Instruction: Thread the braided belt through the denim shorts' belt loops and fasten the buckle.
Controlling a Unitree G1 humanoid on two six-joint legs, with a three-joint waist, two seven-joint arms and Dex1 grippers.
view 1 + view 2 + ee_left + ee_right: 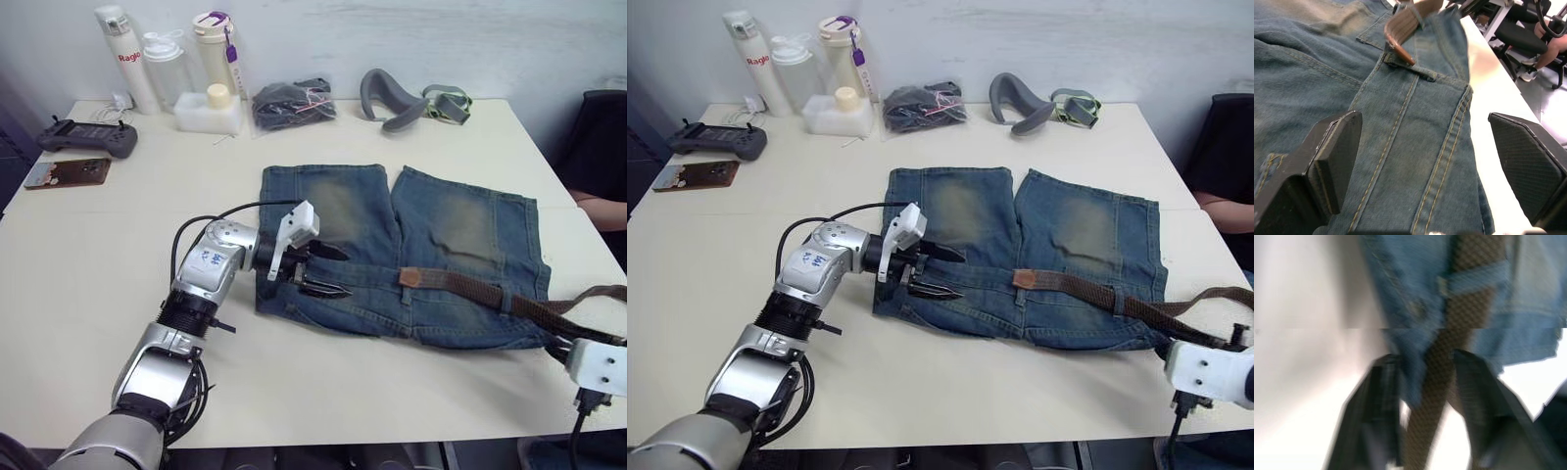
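Lying flat mid-tabletop [98, 294], the denim shorts [333, 211] have their waistband toward the robot and legs toward the wall. Braided belt [470, 287] runs along the waistband: tan leather tip near the fly, strap passing under a belt loop [506, 297] on the robot's right side, then trailing off the shorts' right edge.

Left gripper [325, 270] sits over the waistband's left end, jaws open; left wrist view shows the two fingers [1334, 152] spread wide over the denim seams, with the tan belt tip beyond them at a loop.

Right gripper [1425, 396] is at the shorts' right corner. Right wrist view, blurred, shows its jaws partly open around the belt strap, with a belt loop crossing the strap just past them. Head views show just the gripper's white housing at the tabletop edge.

Along the wall beyond the shorts: bottles [167, 64], dark bundle in clear bag [292, 103], grey curved strap [387, 98].
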